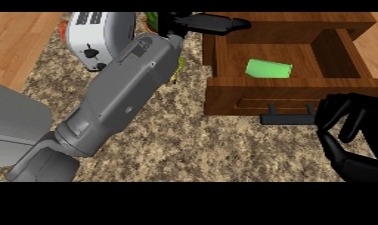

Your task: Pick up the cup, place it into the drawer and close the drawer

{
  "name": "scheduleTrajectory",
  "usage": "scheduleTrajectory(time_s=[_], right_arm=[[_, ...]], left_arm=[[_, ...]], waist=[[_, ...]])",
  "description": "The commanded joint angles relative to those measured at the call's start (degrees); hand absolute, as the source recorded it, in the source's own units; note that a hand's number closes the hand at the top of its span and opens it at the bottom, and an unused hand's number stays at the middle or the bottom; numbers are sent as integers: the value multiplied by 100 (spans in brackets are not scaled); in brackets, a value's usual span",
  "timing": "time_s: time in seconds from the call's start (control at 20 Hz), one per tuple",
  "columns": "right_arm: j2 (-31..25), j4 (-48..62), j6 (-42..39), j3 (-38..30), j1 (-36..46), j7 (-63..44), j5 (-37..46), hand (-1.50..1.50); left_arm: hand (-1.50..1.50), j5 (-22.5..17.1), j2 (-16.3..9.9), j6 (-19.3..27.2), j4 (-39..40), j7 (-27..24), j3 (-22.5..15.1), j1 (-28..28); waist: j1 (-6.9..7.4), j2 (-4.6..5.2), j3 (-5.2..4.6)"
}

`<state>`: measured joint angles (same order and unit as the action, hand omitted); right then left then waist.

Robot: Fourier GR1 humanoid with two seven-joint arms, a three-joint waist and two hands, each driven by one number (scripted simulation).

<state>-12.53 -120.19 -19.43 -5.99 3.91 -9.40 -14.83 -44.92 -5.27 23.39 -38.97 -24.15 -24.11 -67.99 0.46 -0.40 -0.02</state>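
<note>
Toaster (100,39) partly behind left forearm (122,89)

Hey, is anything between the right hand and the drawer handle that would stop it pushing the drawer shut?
Nothing visible. The right hand sits just right of the dark handle, and the green cup already lies inside the open drawer.

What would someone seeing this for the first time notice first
The bright green cup lying in the open wooden drawer at the upper right stands out most. The left forearm crosses the granite counter diagonally, its left hand at the drawer's far corner. The right hand hovers by the drawer's dark handle.
</note>
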Motion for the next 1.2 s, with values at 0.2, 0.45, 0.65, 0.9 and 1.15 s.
scheduleTrajectory(time_s=[0.2,0.45,0.65,0.9,1.15], right_arm=[[-461,-39,-367,65,-252,26,747,150],[-336,250,-187,293,-93,-83,1293,150],[-239,492,-94,655,-21,162,2034,150],[-799,946,-242,1234,157,1034,3575,150],[-745,1854,481,1790,78,1703,4917,150]], left_arm=[[-150,-144,-1044,63,-1950,618,94,1556],[-150,-94,-1624,152,-3325,883,109,2768],[-150,-212,-2094,-386,-3893,636,389,3823],[-150,-344,-2242,-654,-4066,670,596,4105],[-150,-415,-2553,-1188,-4473,466,807,4984]], waist=[[200,-39,-1],[137,-7,1],[117,16,-1],[185,34,1],[135,39,5]])
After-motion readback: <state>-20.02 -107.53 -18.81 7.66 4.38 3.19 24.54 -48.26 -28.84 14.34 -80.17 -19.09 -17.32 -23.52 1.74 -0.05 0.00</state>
